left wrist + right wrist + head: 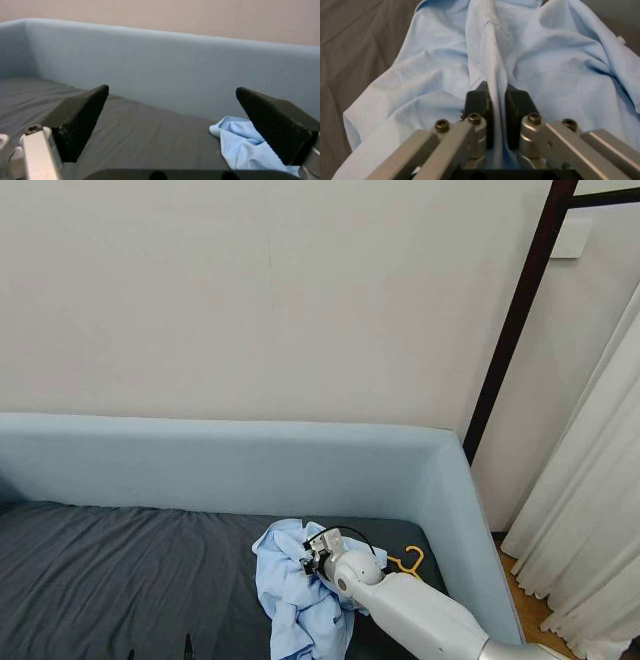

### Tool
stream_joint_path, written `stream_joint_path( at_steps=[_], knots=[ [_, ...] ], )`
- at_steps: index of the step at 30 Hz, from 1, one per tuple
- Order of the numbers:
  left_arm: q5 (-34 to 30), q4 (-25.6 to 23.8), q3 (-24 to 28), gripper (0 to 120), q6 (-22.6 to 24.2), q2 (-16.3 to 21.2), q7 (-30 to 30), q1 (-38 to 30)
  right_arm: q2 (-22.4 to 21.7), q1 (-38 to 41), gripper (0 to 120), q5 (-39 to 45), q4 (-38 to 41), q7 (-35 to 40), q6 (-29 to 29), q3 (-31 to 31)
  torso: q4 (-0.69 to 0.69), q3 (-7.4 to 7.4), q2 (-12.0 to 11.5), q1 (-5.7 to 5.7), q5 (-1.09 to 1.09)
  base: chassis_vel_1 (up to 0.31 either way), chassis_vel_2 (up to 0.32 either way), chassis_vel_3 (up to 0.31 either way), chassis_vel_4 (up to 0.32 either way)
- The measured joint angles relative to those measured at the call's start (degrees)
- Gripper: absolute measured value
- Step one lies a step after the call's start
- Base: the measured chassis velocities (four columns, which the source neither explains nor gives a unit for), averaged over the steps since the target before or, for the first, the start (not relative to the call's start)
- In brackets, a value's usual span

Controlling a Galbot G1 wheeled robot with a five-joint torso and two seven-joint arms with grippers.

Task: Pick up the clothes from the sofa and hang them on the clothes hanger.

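Right gripper was low over the seat at the sofa's right end, on the light blue shirt. The right arm reached in from the lower right of the head view.

Right wrist view: the right gripper had its 2 black pads drawn in close, with only a raised ridge of the shirt between them. The fold ran straight up out of the pinch and away from the camera. The rest of the cloth lay spread and creased on either side of it, on the dark grey seat cover.

The shirt lay crumpled in 1 heap on the seat cover, near the sofa's right armrest and just in front of the backrest. A yellow hanger lay on the seat just beside the heap, on the armrest side, partly behind the right arm.

Left gripper hung above the seat, well apart from the shirt, with its 2 fingers spread wide and nothing between them. In the head view its fingertips showed at the lower edge.

A dark upright post stood against the wall beyond the right armrest, with a white curtain to its right.
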Motion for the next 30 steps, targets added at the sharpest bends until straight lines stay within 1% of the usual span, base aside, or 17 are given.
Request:
stream_joint_path(
  at_steps=[1, 4, 8, 11, 12, 14, 16, 17, 19, 20, 21, 24, 25, 30],
  knots=[
    [0.0, 0.1, 0.0, 100, 0.0, 0.0, 0.0, 0.0, 0.0, 0.0, 3, -0.2, -0.1, 0.1, 0.1, 0.0, 0.00, 0.00, 0.0, 0.00, 0.00, 0.000, 0.000, 0.000, 0.000],
    [0.0, 0.2, -0.1, 100, 0.0, -0.1, 0.0, 0.0, 0.0, 0.1, 0, -0.2, -0.1, 0.4, 0.2, -0.3, 0.00, 0.00, 0.0, 0.00, 0.00, 0.000, 0.000, 0.000, 0.000],
    [0.0, 0.2, -0.3, 100, 0.0, 0.0, 0.0, -0.1, -0.6, 0.2, 0, -0.2, 0.5, 0.8, 0.7, -0.4, 0.00, 0.00, 0.0, 0.00, 0.00, 0.000, 0.000, 0.000, 0.000],
    [-0.2, -0.1, -0.5, 100, 0.0, 0.2, -0.1, -0.1, -2.3, 0.2, 0, 0.8, 4.0, 1.7, 1.6, 0.7, 0.00, 0.00, 0.0, 0.00, 0.01, 0.000, 0.000, 0.000, 0.000],
    [-0.2, -0.1, -0.5, 100, 0.0, 0.2, -0.1, -0.1, -2.3, 0.2, 0, 0.8, 4.0, 1.7, 1.6, 0.7, 0.00, 0.00, 0.0, 0.00, 0.01, 0.000, 0.000, 0.000, 0.000],
    [-0.3, -0.2, -0.5, 100, 0.1, 0.2, -0.1, -0.1, -4.2, 0.8, 0, 2.6, 7.6, 2.3, 2.5, 1.0, -0.02, 0.01, 0.0, 0.00, 0.01, 0.000, 0.000, 0.000, 0.000],
    [-0.3, -0.2, -0.4, 100, 0.1, 0.2, -0.2, -0.2, -6.4, 1.9, 0, 4.4, 12.0, 2.8, 3.3, 1.4, 0.00, 0.00, 0.0, 0.00, 0.00, 0.000, 0.000, 0.000, 0.000],
    [-0.3, -0.2, -0.4, 100, 0.1, 0.2, -0.2, -0.2, -6.4, 1.9, 0, 4.4, 12.0, 2.8, 3.3, 1.4, 0.00, 0.00, 0.0, 0.00, 0.00, 0.000, 0.000, 0.000, 0.000],
    [-0.3, -0.2, -0.3, 100, 0.1, 0.1, -0.2, -0.2, -8.4, 2.9, 0, 6.1, 17.3, 3.6, 3.9, 2.2, -0.02, 0.00, 0.0, 0.00, 0.00, 0.000, 0.000, 0.000, 0.000],
    [-0.3, -0.2, -0.3, 100, 0.2, 0.1, -0.2, -0.3, -8.9, 3.4, 0, 6.6, 19.1, 4.0, 4.0, 2.5, -0.01, 0.00, 0.0, 0.00, 0.01, 0.000, 0.000, 0.000, 0.000],
    [-0.3, -0.2, -0.3, 100, 0.2, 0.1, -0.2, -0.3, -8.9, 3.4, 0, 6.6, 19.1, 4.0, 4.0, 2.5, -0.01, 0.00, 0.0, 0.00, 0.01, 0.000, 0.000, 0.000, 0.000],
    [-0.5, -0.1, -0.1, 100, 0.3, 0.2, -0.2, -0.4, -10.4, 6.1, 0, 9.0, 24.5, 5.5, 4.1, 2.8, 0.00, 0.00, 0.0, 0.00, 0.01, 0.000, 0.000, 0.000, 0.000],
    [-0.5, -0.1, -0.1, 100, 0.3, 0.2, -0.2, -0.4, -10.4, 6.1, 0, 9.0, 24.5, 5.5, 4.1, 2.8, 0.00, 0.00, 0.0, 0.00, 0.01, 0.000, 0.000, 0.000, 0.000],
    [-0.8, -0.8, -0.4, 100, 0.5, 0.2, -0.2, -0.4, -12.1, 12.9, 0, 14.4, 31.0, 7.7, 3.8, 1.6, 0.00, 0.00, 0.0, 0.00, 0.00, 0.000, 0.000, 0.000, 0.000]
  ],
)
